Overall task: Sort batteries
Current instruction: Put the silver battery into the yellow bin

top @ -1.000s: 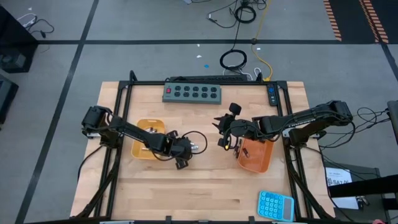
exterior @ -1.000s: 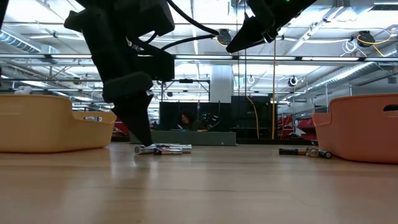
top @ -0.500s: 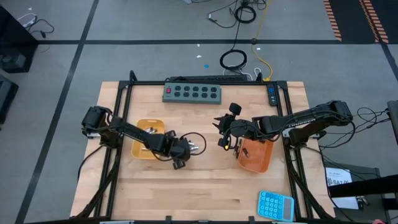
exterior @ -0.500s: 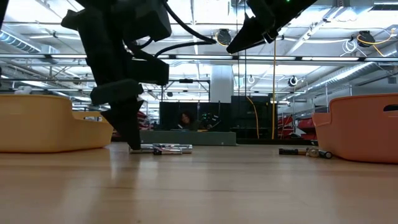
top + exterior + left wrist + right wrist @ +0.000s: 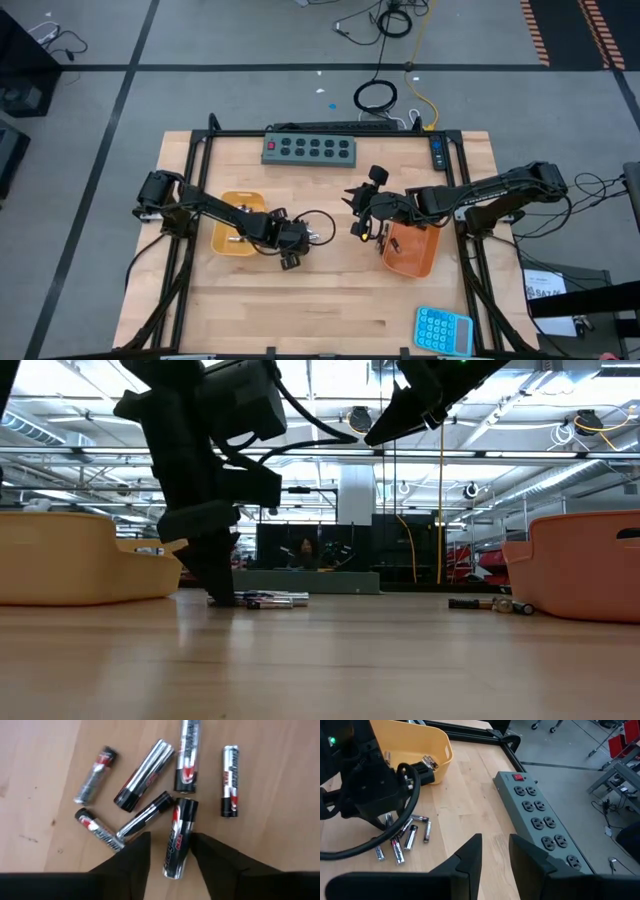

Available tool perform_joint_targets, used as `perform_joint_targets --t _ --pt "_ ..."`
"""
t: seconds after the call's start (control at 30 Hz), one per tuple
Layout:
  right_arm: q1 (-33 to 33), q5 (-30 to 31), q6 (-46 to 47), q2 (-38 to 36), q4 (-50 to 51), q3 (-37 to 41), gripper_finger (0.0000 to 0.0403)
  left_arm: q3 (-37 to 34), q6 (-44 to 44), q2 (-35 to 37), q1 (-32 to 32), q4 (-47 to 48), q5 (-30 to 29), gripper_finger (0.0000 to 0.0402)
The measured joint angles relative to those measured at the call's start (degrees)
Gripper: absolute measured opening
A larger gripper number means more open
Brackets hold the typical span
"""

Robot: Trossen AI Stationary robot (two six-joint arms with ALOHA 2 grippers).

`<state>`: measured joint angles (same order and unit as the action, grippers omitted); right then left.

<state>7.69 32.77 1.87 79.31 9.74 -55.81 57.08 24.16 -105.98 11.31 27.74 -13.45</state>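
Your left gripper (image 5: 170, 852) is down at the tabletop, fingers (image 5: 132, 857) parted with one silver-black-and-red battery (image 5: 178, 837) lying lengthwise between the tips. Both tips flank it; you cannot tell whether they touch it yet, and it lies flat on the wood. Six more batteries (image 5: 143, 775) are scattered close beside it, all flat on the table (image 5: 330, 290), in a loose cluster near the table's middle, just right of the yellow tray (image 5: 238, 230). That tray has a few batteries in it already.

Your right gripper (image 5: 362, 215) hangs raised above the table, right of the cluster and beside the orange tray (image 5: 412, 252), fingers (image 5: 470, 852) a narrow gap apart and holding nothing.

A few small batteries (image 5: 490, 603) lie near the orange tray. A power strip (image 5: 309, 148) lies along the far edge; a blue calculator (image 5: 442, 330) at the near right corner.
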Motion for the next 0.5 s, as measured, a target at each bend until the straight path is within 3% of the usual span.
perform_joint_targets --t 0.2,0.5 --pt "0.01 0.00 0.00 0.00 0.31 0.00 0.0090 0.00 -2.22 -0.36 0.11 0.34 0.55 0.0044" --pt "0.01 -0.04 0.19 0.00 0.46 0.00 0.0090 1.91 -0.95 1.63 2.10 4.41 1.66 0.0043"
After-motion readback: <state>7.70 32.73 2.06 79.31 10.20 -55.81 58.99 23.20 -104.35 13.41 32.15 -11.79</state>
